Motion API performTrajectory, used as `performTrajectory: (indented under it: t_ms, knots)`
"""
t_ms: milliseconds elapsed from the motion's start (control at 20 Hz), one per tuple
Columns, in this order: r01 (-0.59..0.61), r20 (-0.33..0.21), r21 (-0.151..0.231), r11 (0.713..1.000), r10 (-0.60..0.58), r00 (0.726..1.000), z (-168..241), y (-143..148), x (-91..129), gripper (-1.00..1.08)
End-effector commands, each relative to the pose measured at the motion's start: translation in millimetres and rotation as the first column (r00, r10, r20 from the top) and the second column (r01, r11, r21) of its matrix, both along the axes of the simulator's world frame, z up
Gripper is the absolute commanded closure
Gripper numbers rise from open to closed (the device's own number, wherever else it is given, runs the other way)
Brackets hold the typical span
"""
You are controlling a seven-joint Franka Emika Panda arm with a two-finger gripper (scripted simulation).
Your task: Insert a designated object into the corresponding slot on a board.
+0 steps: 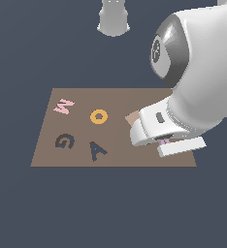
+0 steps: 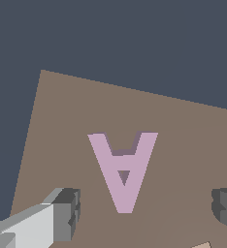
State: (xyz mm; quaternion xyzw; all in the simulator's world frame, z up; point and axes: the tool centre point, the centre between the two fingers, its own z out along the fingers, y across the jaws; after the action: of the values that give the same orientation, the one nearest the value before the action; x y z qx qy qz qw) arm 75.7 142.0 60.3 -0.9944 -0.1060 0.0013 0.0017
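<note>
Grey fingertips [image 2: 67,213] frame the wrist view, one at each lower edge and both cut off by the picture's border, so the tool [image 2: 147,210] stands wide with nothing between its pads. Between them, lying flat on the brown board [image 2: 62,121], is the lilac letter A [image 2: 124,169], untouched and clear of both fingers.

Much is hidden in the exterior view. Bulky white arm links fill the upper right of that picture and cover the board's far corner on the exterior view's right. Only a sliver of lilac [image 1: 165,141] shows beneath the tool's white body [image 1: 156,128], and a light-tan tile [image 1: 133,117] peeks out just beside it. Neither fingertip can be made out there.

The arm reaches down from the exterior view's right, with the tool low over the board's right part.

Well apart, toward the exterior view's left, lie the dark A-shaped slot [image 1: 98,150], a dark G-shaped recess [image 1: 65,141], a pink W [image 1: 63,106] and an orange ring [image 1: 99,116].
</note>
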Motion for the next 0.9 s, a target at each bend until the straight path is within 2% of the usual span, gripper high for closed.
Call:
performTrajectory:
  t_ms: [0,850]
  knots:
    - [-0.012,0.002,-0.002,1.0,0.012,1.0,-5,7,4,-0.92]
    - [-0.026,0.003,-0.003,1.0,0.026,1.0,-29,14,8,-0.92]
